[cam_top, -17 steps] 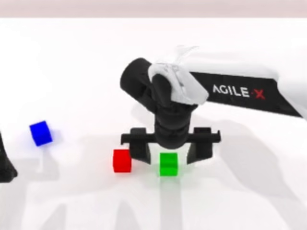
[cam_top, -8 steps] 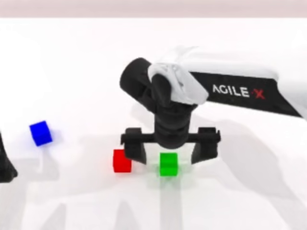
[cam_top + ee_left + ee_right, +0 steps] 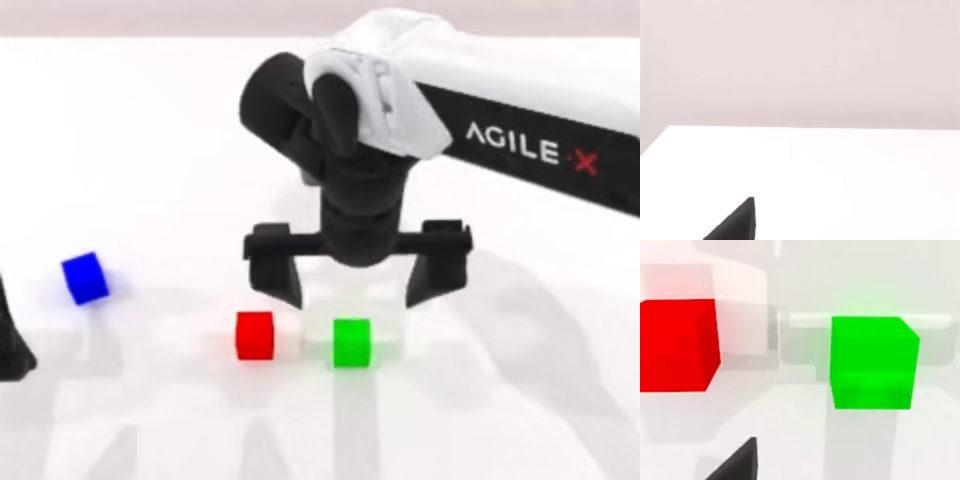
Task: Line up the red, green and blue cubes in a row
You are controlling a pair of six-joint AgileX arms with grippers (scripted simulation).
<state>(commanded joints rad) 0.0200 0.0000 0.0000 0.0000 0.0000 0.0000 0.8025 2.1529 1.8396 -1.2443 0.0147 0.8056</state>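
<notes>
Cubes sit on a smooth white tabletop (image 3: pixel 150 150): red cube (image 3: pixel 254 335) and green cube (image 3: pixel 351 342) side by side near the middle, blue cube (image 3: pixel 85 278) well apart at the left. Your right claw (image 3: pixel 357 280) hangs wide open and empty above them. Your left claw (image 3: pixel 12 345) is parked at the left edge. Fetch blue next, gripping its flat, matte faces squarely.

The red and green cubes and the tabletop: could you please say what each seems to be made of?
The small bright red cube and the small bright green cube look like matte plastic: flat, uniform colour, no grain or glints. The white tabletop looks smooth and faintly glossy, mirroring both cubes in the right wrist view. Rendering leaves this uncertain.
</notes>
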